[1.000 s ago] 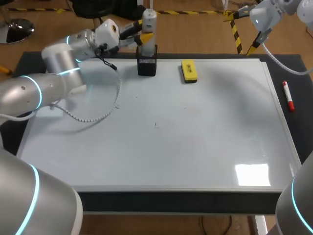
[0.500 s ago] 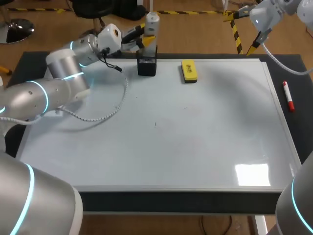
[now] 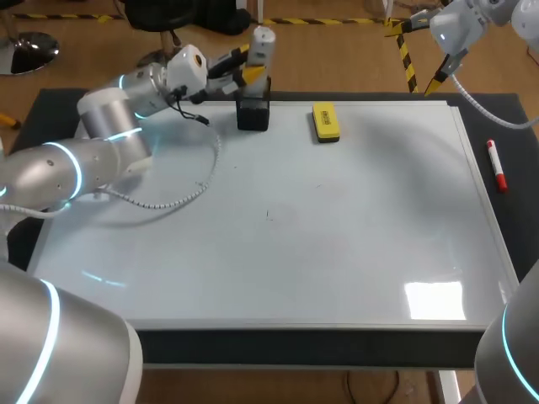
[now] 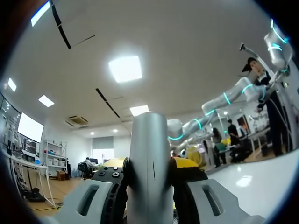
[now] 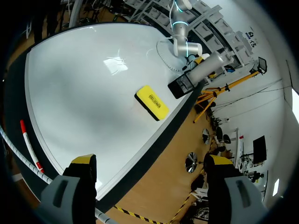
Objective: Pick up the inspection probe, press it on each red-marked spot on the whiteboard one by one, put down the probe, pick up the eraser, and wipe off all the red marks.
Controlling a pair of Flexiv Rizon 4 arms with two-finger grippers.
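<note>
Inspection probe stands upright, clamped mid-shaft between the left gripper's fingers, right over its black holder. It looks like stiff, smooth metal and probably slippery, so that firm mid-body hold seems right. The eraser lies near, beside that gripper, and the whiteboard gives loads of room. The right gripper hangs wide open and empty, off the board's far edge.

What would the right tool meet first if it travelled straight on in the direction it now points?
Most likely the yellow eraser, or the whiteboard just beside it. The open right tool looks down at them with nothing in between, though depth is hard to judge.
</note>
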